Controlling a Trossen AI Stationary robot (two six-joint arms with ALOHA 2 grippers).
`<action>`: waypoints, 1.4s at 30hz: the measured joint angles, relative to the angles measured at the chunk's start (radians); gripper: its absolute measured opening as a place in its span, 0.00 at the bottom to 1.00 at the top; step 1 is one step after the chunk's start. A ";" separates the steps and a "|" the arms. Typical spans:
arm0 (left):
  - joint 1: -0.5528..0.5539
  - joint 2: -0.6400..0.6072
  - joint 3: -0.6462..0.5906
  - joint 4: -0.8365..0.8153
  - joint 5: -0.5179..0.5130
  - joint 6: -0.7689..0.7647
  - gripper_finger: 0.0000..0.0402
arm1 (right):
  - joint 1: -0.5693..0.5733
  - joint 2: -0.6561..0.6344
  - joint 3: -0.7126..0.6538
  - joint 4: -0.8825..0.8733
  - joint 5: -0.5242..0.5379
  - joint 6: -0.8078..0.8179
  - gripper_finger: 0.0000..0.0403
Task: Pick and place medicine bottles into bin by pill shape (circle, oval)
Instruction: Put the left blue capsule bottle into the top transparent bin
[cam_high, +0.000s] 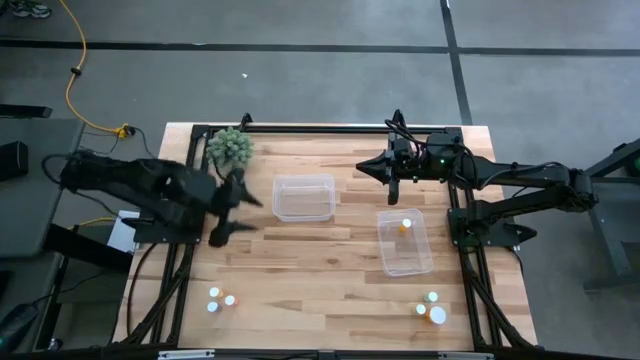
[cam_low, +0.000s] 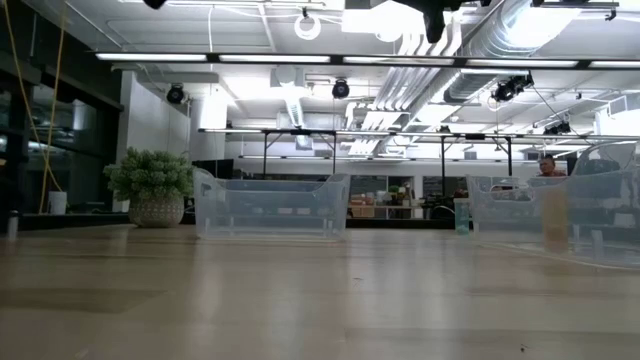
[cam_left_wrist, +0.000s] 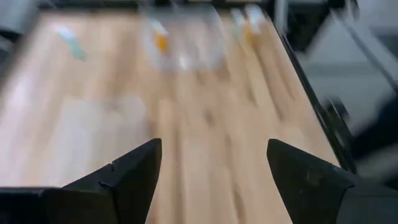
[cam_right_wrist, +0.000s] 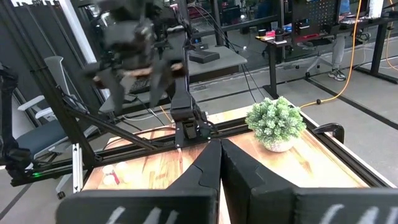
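The wooden worktop carries two clear plastic tubs. One tub sits near the centre, toward the far edge. The other tub sits to its right and holds one orange medicine bottle.

The left arm reaches over the worktop beside the potted green plant. The left hand is spread wide with nothing between its fingers and hangs above bare wood, just left of the centre tub.

The right arm rests at the far right edge. The right hand has its fingers pressed together and holds nothing.

Three medicine bottles stand at the near left of the worktop. Three more bottles stand at the near right.
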 joint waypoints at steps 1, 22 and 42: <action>-0.038 0.025 0.015 -0.041 0.008 -0.017 0.70 | 0.000 0.000 0.000 0.000 0.000 0.000 0.00; -0.624 0.468 0.027 -0.132 0.034 -0.565 0.69 | -0.001 0.000 0.000 -0.075 0.001 -0.007 0.00; -0.867 0.535 0.027 -0.144 -0.058 -1.293 0.69 | -0.001 0.000 0.000 -0.139 0.001 -0.007 0.00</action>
